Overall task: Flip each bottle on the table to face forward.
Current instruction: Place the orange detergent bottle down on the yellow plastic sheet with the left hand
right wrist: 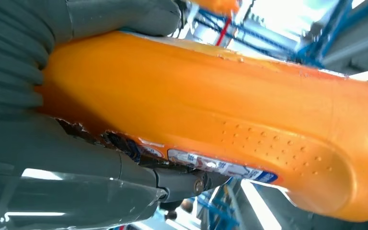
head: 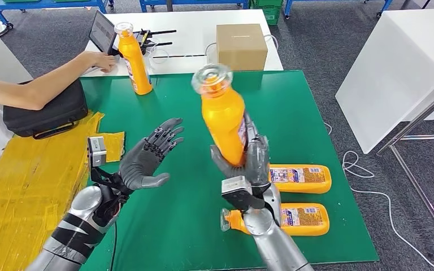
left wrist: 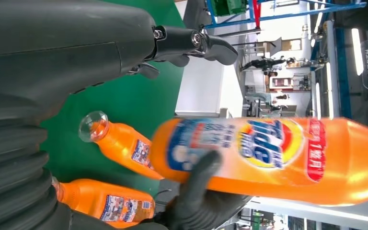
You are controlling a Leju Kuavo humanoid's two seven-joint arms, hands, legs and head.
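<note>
My right hand point(head: 247, 161) grips the base of an orange bottle point(head: 224, 114) and holds it upright above the green mat point(head: 175, 226), clear cap on top. That held bottle point(left wrist: 278, 155) shows its front label in the left wrist view, and its back label side point(right wrist: 211, 110) lies against my right hand point(right wrist: 52, 143). My left hand point(head: 147, 158) is open, fingers spread, just left of the bottle and apart from it. Two orange bottles lie on their sides at the mat's right: one point(head: 299, 178) behind my right hand, one point(head: 294, 219) nearer. Another bottle point(head: 134, 59) stands upright at the mat's far left.
A person's arm point(head: 45, 84) reaches in from the left to a tablet point(head: 102, 33) on the white table behind the mat. A cardboard box point(head: 241, 45) sits there too. A black bag point(head: 45, 116) lies left of the mat, above yellow tape point(head: 28, 186). A white table point(head: 395, 73) stands to the right.
</note>
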